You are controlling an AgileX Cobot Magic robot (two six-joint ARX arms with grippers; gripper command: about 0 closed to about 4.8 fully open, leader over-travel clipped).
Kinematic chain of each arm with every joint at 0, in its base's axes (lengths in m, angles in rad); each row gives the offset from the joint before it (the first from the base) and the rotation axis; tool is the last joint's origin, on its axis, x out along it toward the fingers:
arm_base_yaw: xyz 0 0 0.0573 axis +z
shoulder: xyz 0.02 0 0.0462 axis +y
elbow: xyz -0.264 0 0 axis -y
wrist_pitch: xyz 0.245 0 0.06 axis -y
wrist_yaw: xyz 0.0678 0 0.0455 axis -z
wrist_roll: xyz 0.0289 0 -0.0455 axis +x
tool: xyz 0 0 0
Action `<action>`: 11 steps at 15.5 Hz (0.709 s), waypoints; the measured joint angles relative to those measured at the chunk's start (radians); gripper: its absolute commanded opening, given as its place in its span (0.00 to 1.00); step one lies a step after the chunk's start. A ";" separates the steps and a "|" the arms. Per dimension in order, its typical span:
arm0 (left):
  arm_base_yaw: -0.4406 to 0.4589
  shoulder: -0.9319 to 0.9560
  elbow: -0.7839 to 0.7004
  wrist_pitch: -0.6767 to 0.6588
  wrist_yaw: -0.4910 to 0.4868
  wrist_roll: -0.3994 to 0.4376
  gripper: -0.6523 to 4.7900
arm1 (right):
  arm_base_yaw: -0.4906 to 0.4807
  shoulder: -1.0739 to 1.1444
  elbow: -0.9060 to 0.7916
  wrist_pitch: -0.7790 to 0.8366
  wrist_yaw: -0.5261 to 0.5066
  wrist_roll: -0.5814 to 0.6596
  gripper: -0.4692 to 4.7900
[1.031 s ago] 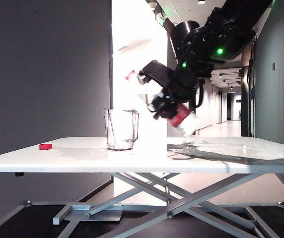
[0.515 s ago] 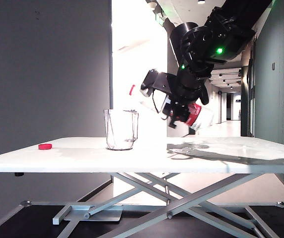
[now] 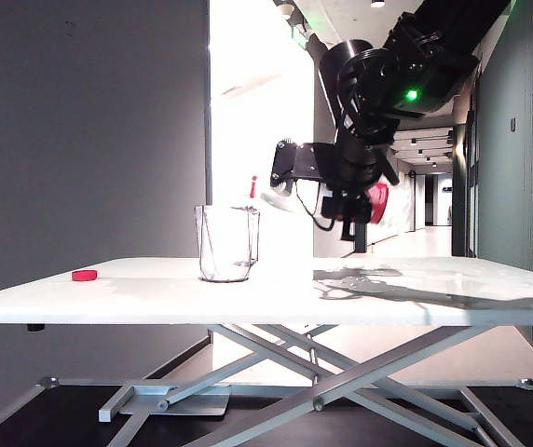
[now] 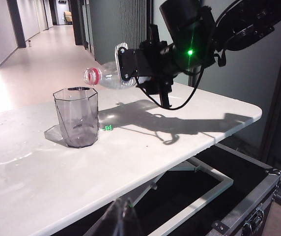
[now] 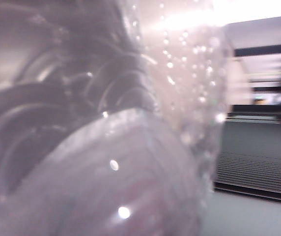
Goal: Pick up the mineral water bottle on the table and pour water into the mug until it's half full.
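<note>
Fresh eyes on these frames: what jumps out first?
The right claw holds the mineral water bottle tipped about level above the table, its red-ringed mouth just over the rim of the mug. A small red cap lies alone near the table's left edge. The left claw is shut, just its tips in view.

Looks like an office or lab building, set up in a corridor. Long hallway with ceiling lights (image 3: 422,149) running back past dark slatted wall panels (image 4: 135,22), pale polished floor (image 4: 37,59). White table (image 3: 434,303) on grey scissor legs, beside an open black flight case (image 4: 238,196). Perhaps a seat at the hallway's far end, too small to tell.
</note>
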State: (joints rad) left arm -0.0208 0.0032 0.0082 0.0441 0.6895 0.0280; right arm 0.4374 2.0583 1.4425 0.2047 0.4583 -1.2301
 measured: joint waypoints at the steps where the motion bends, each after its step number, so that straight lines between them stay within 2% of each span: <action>1: 0.000 0.000 0.000 0.000 0.000 0.000 0.11 | 0.000 0.000 0.003 0.007 0.015 -0.042 0.47; 8: 0.000 0.000 0.000 0.000 0.000 0.000 0.11 | 0.004 0.000 0.019 0.030 0.035 -0.193 0.47; 11: 0.000 0.000 0.000 0.000 0.000 0.000 0.11 | 0.005 0.000 0.022 0.030 0.041 -0.216 0.47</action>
State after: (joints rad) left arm -0.0208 0.0032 0.0082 0.0441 0.6895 0.0280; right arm 0.4419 2.0583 1.4643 0.2348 0.4992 -1.4456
